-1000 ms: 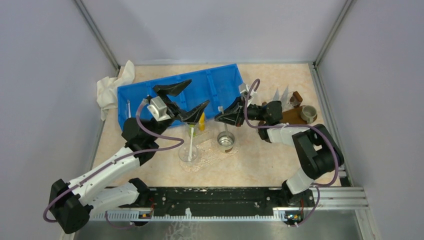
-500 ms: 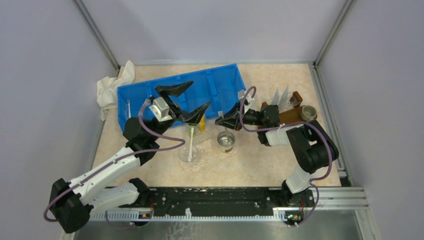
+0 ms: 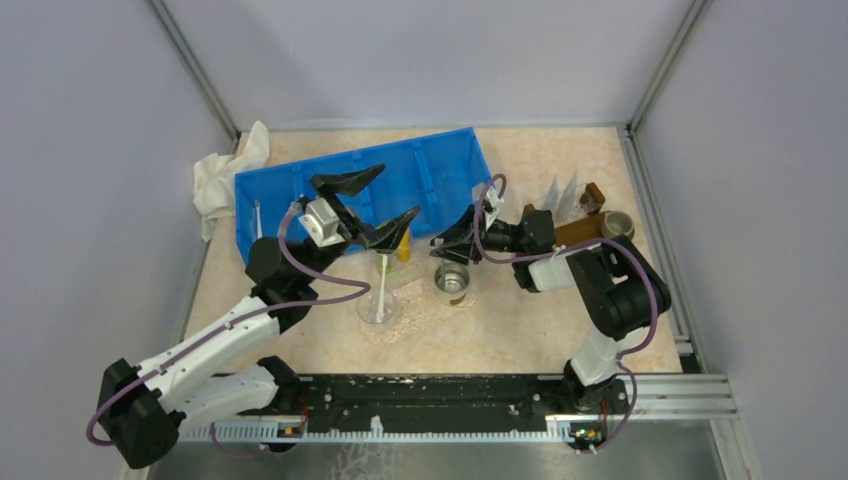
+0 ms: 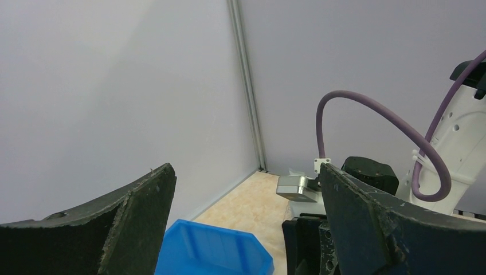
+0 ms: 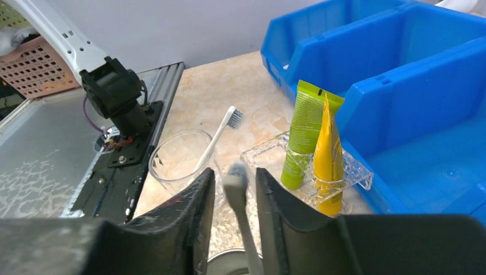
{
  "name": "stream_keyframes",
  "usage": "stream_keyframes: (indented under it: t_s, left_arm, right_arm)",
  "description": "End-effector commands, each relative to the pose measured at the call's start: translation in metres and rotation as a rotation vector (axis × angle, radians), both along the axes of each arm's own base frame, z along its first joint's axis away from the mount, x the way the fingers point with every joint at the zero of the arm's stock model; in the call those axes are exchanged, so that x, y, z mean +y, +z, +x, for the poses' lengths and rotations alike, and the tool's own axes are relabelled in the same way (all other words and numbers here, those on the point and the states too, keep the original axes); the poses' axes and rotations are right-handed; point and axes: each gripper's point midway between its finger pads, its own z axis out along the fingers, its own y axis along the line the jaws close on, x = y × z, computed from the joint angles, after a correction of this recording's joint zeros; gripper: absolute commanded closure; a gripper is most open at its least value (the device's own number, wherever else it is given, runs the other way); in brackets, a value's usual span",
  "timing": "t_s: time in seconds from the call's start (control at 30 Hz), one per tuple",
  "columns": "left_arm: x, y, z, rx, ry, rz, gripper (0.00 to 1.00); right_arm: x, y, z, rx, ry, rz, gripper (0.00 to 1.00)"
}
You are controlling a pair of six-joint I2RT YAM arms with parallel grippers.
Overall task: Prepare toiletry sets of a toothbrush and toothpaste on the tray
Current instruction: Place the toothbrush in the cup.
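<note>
My right gripper (image 3: 452, 238) hovers over a metal cup (image 3: 452, 285). In the right wrist view its jaws (image 5: 235, 171) stand a little apart around a pale toothbrush (image 5: 239, 215), which rises head up from the cup (image 5: 229, 264) with a gap on each side. A second toothbrush (image 5: 220, 134) leans in a clear glass (image 5: 177, 166). A green toothpaste tube (image 5: 304, 126) and a yellow one (image 5: 325, 154) stand in a clear tray (image 5: 352, 172). My left gripper (image 3: 399, 187) is wide open and empty above the glass (image 3: 377, 305) and the yellow tube (image 3: 403, 243).
A blue divided bin (image 3: 440, 165) lies behind the cups, with another toothbrush (image 3: 258, 215) at its left end. A white cloth (image 3: 225, 175) sits at the back left. A brown tray with a cup is at the right.
My right gripper has moved left and down over the metal cup, bringing the toothbrush into it. The left gripper has barely shifted.
</note>
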Motion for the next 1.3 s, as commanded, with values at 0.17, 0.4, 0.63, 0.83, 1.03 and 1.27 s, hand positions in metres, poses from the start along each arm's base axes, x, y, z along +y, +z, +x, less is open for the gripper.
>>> stream_keyframes:
  t_s: [0.17,0.4,0.63,0.83,1.03,1.27]
  left_arm:
    - [0.006,0.005,-0.002,-0.029,0.018,-0.006,0.01]
    - [0.006,0.004,-0.001,-0.028,0.022,-0.002,0.01]
    - [0.007,0.004,0.000,-0.026,0.034,0.001,0.01]
    - [0.010,0.003,0.004,-0.019,0.061,0.008,0.01]
    - [0.018,0.005,0.006,-0.017,0.102,0.005,0.01]
    - [0.024,0.004,0.011,0.000,0.145,0.003,0.01]
  right_arm:
    - [-0.004,0.014,-0.004,-0.082,0.014,0.027,0.56]
    - [-0.008,0.024,-0.007,-0.098,0.048,0.030,0.50]
    - [-0.014,0.048,-0.013,-0.125,0.103,0.025,0.50]
    - [-0.025,0.067,-0.011,-0.130,0.130,-0.001,0.45]
    - [-0.041,0.088,-0.005,-0.116,0.105,-0.022,0.40]
    - [-0.057,0.096,0.018,-0.046,0.014,-0.079,0.39]
